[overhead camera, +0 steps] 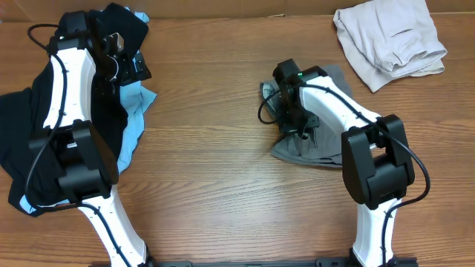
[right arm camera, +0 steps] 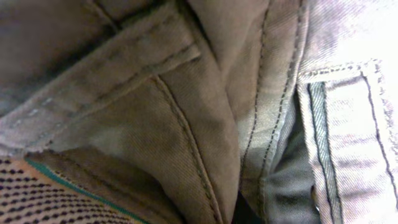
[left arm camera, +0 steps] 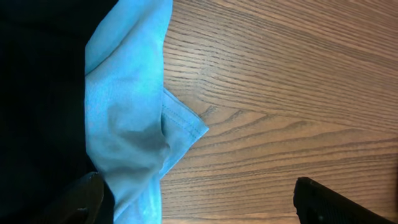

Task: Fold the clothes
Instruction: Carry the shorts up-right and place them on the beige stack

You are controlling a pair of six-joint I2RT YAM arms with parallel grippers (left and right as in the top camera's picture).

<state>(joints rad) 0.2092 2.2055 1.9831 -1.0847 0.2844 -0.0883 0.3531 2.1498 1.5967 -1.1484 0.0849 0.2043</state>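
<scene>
The table (overhead camera: 215, 148) carries four cloths, and the grey garment (overhead camera: 297, 152), lying right of centre, is the reference point for the rest. The biggest is a black heap (overhead camera: 22, 141) well to its left at the table's edge. A pale crumpled pile (overhead camera: 390, 41) lies beyond the grey garment and to its right, apart from it. A blue cloth (overhead camera: 133, 126) is tucked against the black heap on the side nearer the grey garment, with a hemmed corner (left arm camera: 186, 124) lying flat on bare wood. The left gripper (left arm camera: 199, 202) hangs over that corner with its fingers spread wide and holds nothing. The right gripper (overhead camera: 289, 111) is down on the grey garment. Its wrist camera shows only seams and a pocket edge (right arm camera: 339, 78), so I cannot tell whether it is gripping. The grey cloth looks like a thick twill, limp but with firm stitched seams that should give a good hold. The blue cloth looks thin and light, likely to bunch and drag, so it is probably best pinched at the hemmed corner.
</scene>
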